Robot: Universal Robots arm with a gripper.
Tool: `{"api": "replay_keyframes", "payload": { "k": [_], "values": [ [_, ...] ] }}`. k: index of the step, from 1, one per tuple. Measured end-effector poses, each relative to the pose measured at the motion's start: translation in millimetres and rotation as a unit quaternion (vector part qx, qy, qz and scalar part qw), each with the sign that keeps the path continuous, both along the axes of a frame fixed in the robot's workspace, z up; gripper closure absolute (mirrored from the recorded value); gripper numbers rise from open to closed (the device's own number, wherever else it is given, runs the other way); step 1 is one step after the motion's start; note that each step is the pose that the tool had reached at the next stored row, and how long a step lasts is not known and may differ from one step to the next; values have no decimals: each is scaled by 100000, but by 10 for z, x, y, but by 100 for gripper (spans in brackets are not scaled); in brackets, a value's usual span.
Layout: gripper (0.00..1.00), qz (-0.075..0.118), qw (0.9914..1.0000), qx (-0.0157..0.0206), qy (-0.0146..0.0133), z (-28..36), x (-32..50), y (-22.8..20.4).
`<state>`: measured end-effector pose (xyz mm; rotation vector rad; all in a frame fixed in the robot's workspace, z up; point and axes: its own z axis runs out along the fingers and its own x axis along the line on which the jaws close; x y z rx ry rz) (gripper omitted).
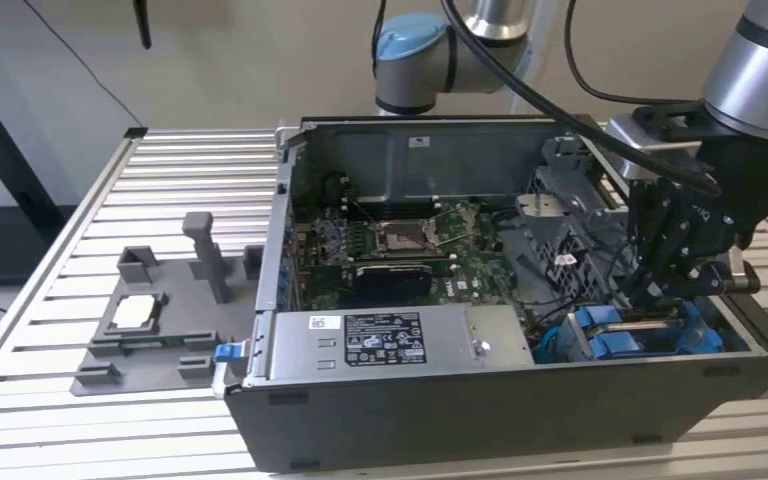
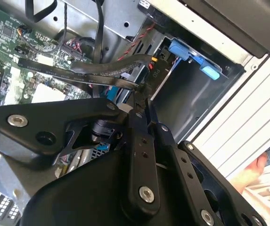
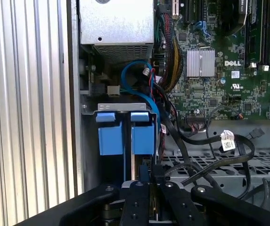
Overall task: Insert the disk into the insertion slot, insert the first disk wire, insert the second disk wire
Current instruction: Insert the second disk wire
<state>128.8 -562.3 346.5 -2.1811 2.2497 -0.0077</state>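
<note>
Fingers (image 2: 142, 101) pinch a black wire connector (image 2: 150, 80) tight, arm reaching steeply down into the open computer case (image 1: 491, 400) beside two blue carrier clips (image 3: 125, 132).

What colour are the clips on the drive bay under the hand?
Bright blue clips, clearest in the first wrist view, just beyond the hand.

Open computer case (image 1: 518, 400) set on slatted table (image 1: 37, 330), toward exterior view's right. Stand with upright posts (image 1: 157, 330) placed on table just beside case, on exterior view's left. Motherboard (image 1: 398, 250) mounted inside case, power supply box (image 1: 384, 345) in front of it. Insertion slot (image 1: 638, 335) located in case's near corner at exterior view's right, beside power supply box. Gripper (image 1: 664, 290) lowered into case directly above insertion slot. Cables (image 3: 210, 141) draped between motherboard and slot.
</note>
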Motion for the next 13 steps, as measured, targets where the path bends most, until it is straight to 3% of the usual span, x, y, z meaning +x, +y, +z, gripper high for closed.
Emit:
{"api": "replay_keyframes", "payload": {
  "k": [13],
  "values": [
    [84, -1, 100000, -134, -2, -5, -6, -1]
  ]
}}
